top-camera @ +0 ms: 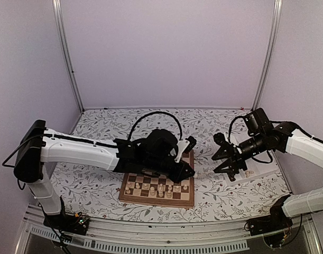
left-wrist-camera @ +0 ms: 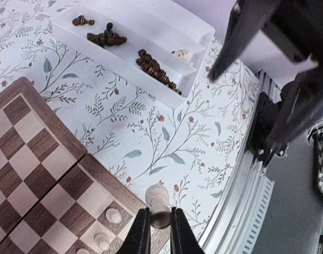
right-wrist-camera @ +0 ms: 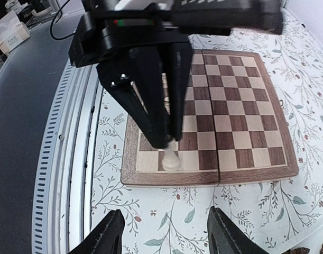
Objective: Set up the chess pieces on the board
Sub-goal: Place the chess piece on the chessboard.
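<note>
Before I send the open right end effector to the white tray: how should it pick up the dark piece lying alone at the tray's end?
Come straight down from above, since the tray walls would block a side approach. The dark piece seems to lie on its side with room around it, so set the jaws crosswise to its length and pinch its narrow middle.

- We record a table with a leaf-and-flower print.
- The board lies flat on it, one corner beneath the jaws of the left gripper and ahead of the jaws of the right gripper.
- A white tray lies beyond the left jaws, apart from the board.
</note>
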### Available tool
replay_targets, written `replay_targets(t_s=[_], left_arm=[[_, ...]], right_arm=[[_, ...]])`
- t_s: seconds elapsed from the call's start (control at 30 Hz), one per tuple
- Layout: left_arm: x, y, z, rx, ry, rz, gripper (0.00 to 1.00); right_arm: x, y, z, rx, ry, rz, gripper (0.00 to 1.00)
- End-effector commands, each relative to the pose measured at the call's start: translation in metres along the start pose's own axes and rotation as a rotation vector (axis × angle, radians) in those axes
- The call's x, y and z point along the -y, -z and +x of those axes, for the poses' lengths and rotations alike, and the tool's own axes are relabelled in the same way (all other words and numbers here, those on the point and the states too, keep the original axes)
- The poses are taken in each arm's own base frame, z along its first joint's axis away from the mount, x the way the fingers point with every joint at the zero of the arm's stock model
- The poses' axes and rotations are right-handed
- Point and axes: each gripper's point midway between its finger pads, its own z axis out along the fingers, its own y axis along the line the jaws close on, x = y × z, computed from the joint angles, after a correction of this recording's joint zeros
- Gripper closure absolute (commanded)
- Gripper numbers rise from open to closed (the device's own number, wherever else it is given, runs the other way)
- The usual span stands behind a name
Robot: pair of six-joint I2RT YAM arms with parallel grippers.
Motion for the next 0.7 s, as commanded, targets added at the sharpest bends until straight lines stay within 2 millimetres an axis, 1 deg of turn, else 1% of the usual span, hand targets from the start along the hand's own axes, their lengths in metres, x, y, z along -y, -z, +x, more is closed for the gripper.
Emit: replay_targets(t_s=[0.0, 0.03, 0.1, 0.17, 0.27, 0.43, 0.53, 0.67], left_arm=[[0.001, 0.015, 0.031, -0.152, -0.117, -0.086, 0.91], [0.001, 0.015, 0.039, -0.188, -0.134, -0.101, 0.91], [0.002, 0.012, 0.05, -0.236, -0.162, -0.113, 0.91], [0.005, 0.008, 0.057, -0.276, -0.187, -0.124, 0.91], [0.007, -0.001, 0.062, -0.322, -0.224, -0.15, 0.91], [0.005, -0.011, 0.075, -0.39, -0.256, -0.173, 0.92], [0.002, -0.014, 0.082, -0.428, -0.26, -0.187, 0.92], [-0.001, -0.016, 0.088, -0.449, -0.264, -0.194, 0.92]], right_arm=[[0.01, 0.015, -0.001, 0.046, -0.018, 0.043, 0.43], [0.016, 0.016, 0.001, 0.048, -0.033, 0.07, 0.43], [0.026, 0.015, 0.006, 0.036, -0.066, 0.101, 0.43], [0.037, 0.014, 0.011, 0.015, -0.082, 0.148, 0.43], [0.05, 0.012, 0.02, -0.018, -0.108, 0.206, 0.43], [0.057, 0.01, 0.028, -0.04, -0.135, 0.221, 0.43], [0.058, 0.01, 0.03, -0.043, -0.138, 0.23, 0.43], [0.059, 0.011, 0.031, -0.043, -0.139, 0.235, 0.42]])
